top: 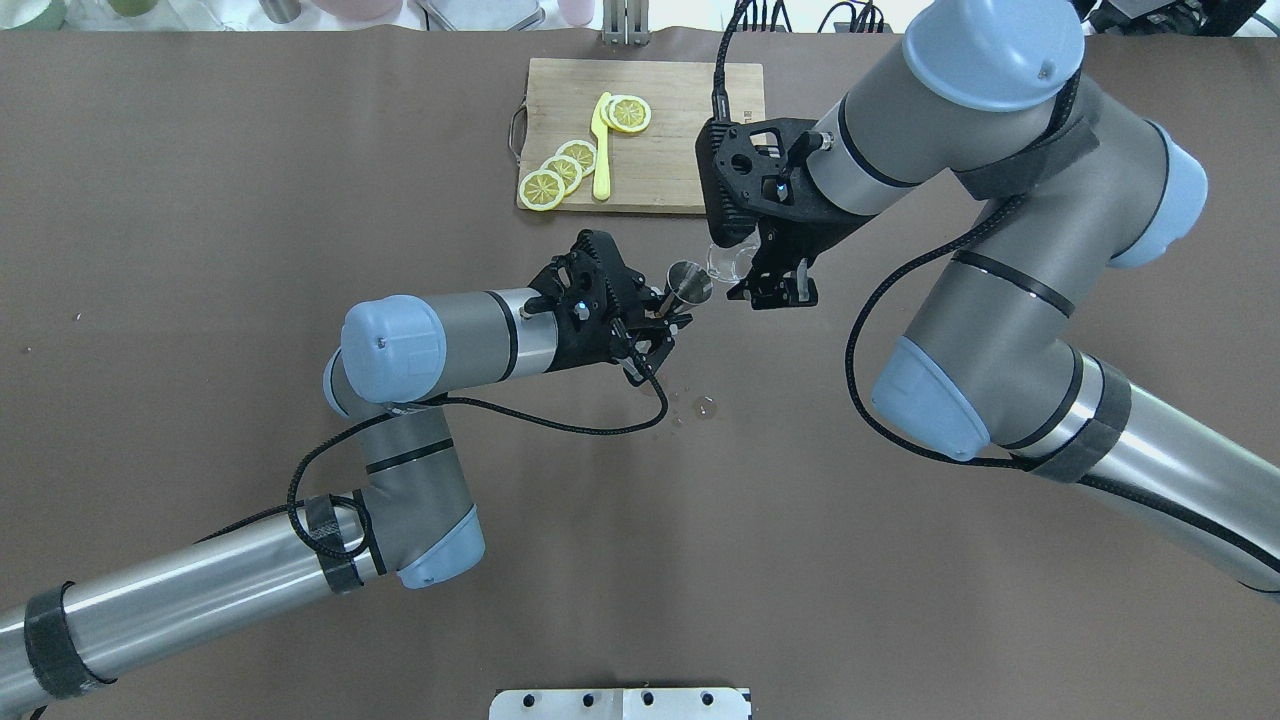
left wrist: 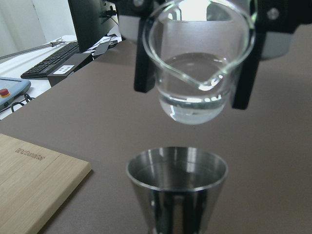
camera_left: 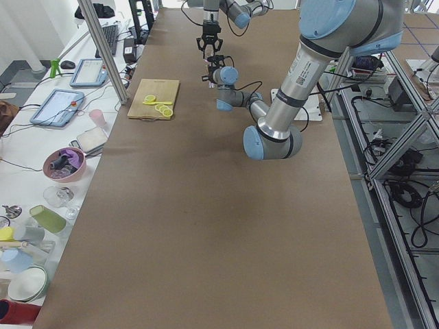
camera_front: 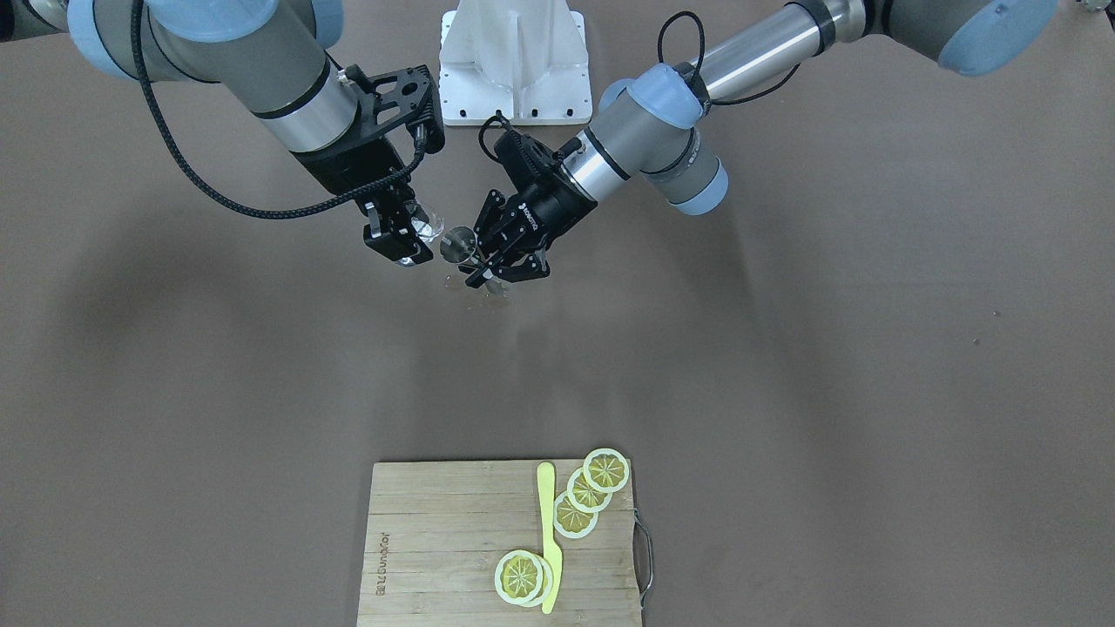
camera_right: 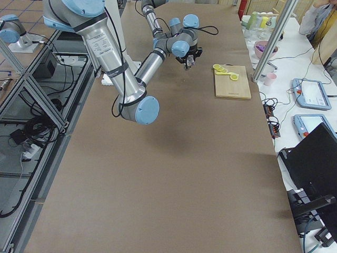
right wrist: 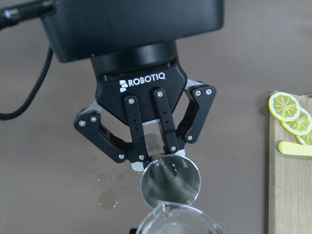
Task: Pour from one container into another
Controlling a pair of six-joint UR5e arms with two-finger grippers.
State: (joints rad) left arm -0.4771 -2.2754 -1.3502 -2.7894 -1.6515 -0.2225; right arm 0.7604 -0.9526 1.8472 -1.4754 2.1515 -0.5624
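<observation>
In the upper middle of the front-facing view, raised above the brown counter (camera_front: 784, 348), the right gripper (camera_front: 402, 239) has its jaws clamped on opposite walls of a small clear glass beaker (left wrist: 195, 73). The beaker is nearly upright with its pouring lip hanging just beside the mouth of a polished steel cone-shaped jigger (left wrist: 178, 185), close above it but not touching. The left gripper (right wrist: 159, 155) has its jaws clamped low on the jigger's narrowing body and holds it roughly upright. A shallow pool of clear liquid lies in the beaker's lowest part, well below the lip; whether any has reached the jigger cannot be told from its mirrored inside. The beaker looks thin-walled and brittle, smooth enough to slide when wet, and light with so little in it. A moderate squeeze across the body, leaving the lip free, seems the right hold. The jigger is probably stiff, light and slick, so its narrow lower part is the surest place to grip. A few drops of liquid (top: 705, 406) lie on the counter near the grippers, which suggests the narrow mouth leaves little room for error. "ROBOTIQ" reads in white on the left gripper's body in the right wrist view. At the bottom of the front-facing view a wooden cutting board (camera_front: 435, 522) carries lemon slices (camera_front: 605, 470) and a yellow plastic knife (camera_front: 549, 540). Its burnt-in mark is too small to read.
</observation>
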